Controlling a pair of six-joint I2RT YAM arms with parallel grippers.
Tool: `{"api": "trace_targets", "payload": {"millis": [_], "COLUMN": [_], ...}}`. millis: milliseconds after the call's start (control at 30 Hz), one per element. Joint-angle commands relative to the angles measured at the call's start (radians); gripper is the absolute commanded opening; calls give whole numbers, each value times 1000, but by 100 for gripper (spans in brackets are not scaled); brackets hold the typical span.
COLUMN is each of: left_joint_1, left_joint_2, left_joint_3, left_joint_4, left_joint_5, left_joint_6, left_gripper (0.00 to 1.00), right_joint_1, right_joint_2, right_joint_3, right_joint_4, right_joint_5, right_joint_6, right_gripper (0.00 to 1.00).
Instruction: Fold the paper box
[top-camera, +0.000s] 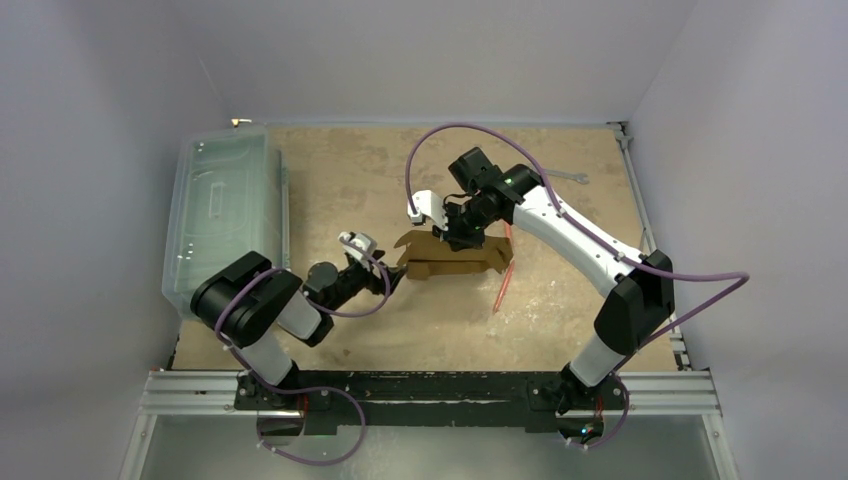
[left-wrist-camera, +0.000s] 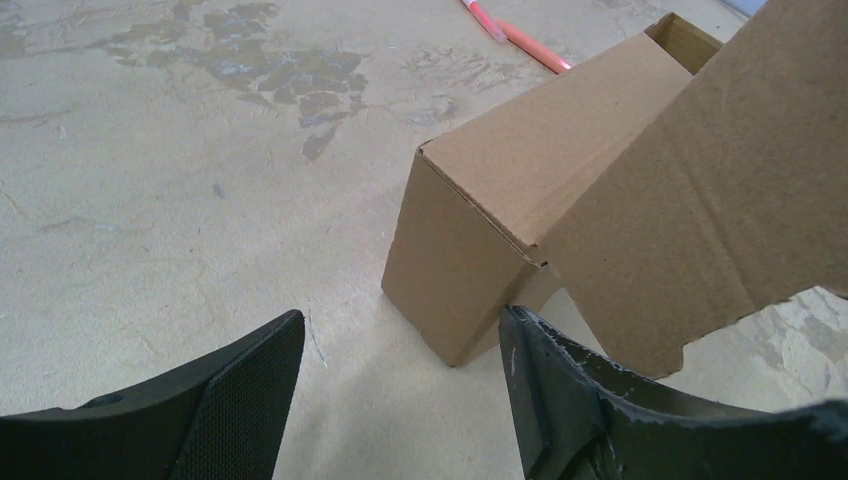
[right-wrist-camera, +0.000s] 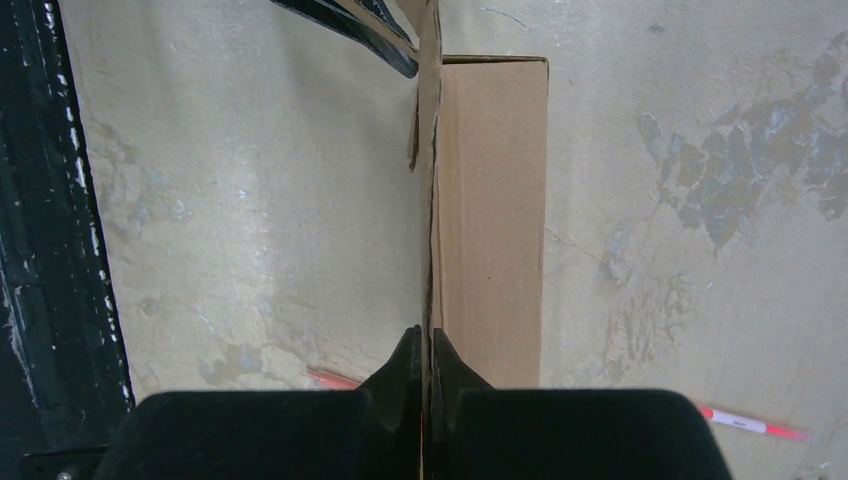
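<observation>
Item-wise: paper box (top-camera: 455, 258), brown corrugated, lay mid-surface (top-camera: 340, 170). Its body was already formed into a rectangle, but one large flap (left-wrist-camera: 700, 200) stood raised and unclosed. Right fingers (right-wrist-camera: 400, 375) were clamped on that flap's edge. Left fingers (left-wrist-camera: 250, 380) were apart and empty, just beside the box's end. Judged remaining: closing and tucking the flap.
</observation>
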Motion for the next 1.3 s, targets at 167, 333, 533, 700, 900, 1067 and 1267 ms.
{"api": "trace_targets", "payload": {"millis": [167,333,533,700,900,1067,1267], "left_joint_1": [-30,-50,-87,-150,-205,-221,-225], "left_joint_2": [50,110,165,211,234,196,139], "left_joint_3": [14,26,35,37,49,43,21], "left_joint_4": [97,170,244,326,365,366,365], "left_joint_5": [-1,-56,-160,-270,-369,-407,-415], "left_joint_6": [-16,-27,-43,-35,-5,36,88], "left_gripper": [72,72,68,66,65,63,61], "right_joint_1": [-2,-2,-2,0,0,0,-1], "right_joint_2": [-3,3,8,13,9,6,5], "right_joint_3": [15,20,19,18,12,8,11], "right_joint_4": [-3,-6,-9,-12,-6,1,6], "right_joint_5": [-21,-30,-47,-53,-55,-63,-75], "right_joint_6": [-4,-4,-4,-4,-4,6,19], "right_gripper": [0,0,0,0,0,0,0]}}
